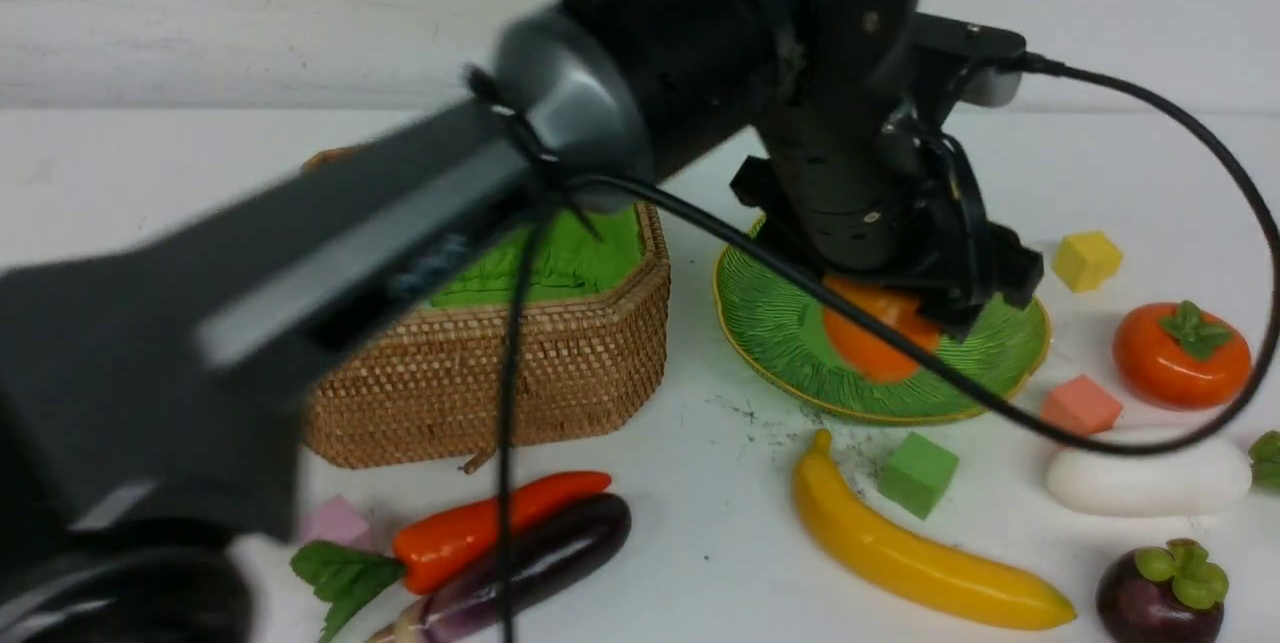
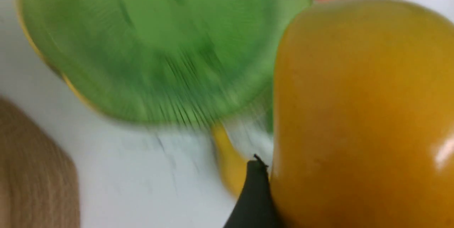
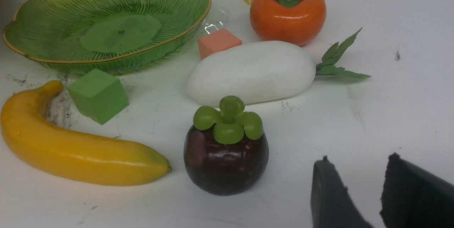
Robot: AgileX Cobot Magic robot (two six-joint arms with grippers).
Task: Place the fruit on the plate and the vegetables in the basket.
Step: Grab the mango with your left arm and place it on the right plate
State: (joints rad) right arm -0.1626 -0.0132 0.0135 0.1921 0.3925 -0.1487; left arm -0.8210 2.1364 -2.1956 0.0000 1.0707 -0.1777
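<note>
My left gripper (image 1: 900, 308) is shut on the orange-yellow mango (image 1: 875, 328) and holds it high over the green plate (image 1: 770, 323). The left wrist view is partly filled by the mango (image 2: 361, 114), with one black finger (image 2: 253, 192) against its side. The right wrist view shows the plate (image 3: 106, 8) with nothing lying in it. Banana (image 1: 920, 553), mangosteen (image 1: 1160, 598), persimmon (image 1: 1180, 358) and white radish (image 1: 1145, 473) lie on the table to the right. Pepper (image 1: 480, 528) and eggplant (image 1: 540, 563) lie in front of the wicker basket (image 1: 480, 383). My right gripper (image 3: 358, 160) stands open and empty near the mangosteen (image 3: 225, 164).
Foam cubes are scattered about: yellow (image 1: 1087, 260), salmon (image 1: 1080, 406), green (image 1: 918, 473) and pink (image 1: 338, 521). My left arm stretches across the basket, and its cable hangs over the pepper and eggplant. The basket's green lining shows.
</note>
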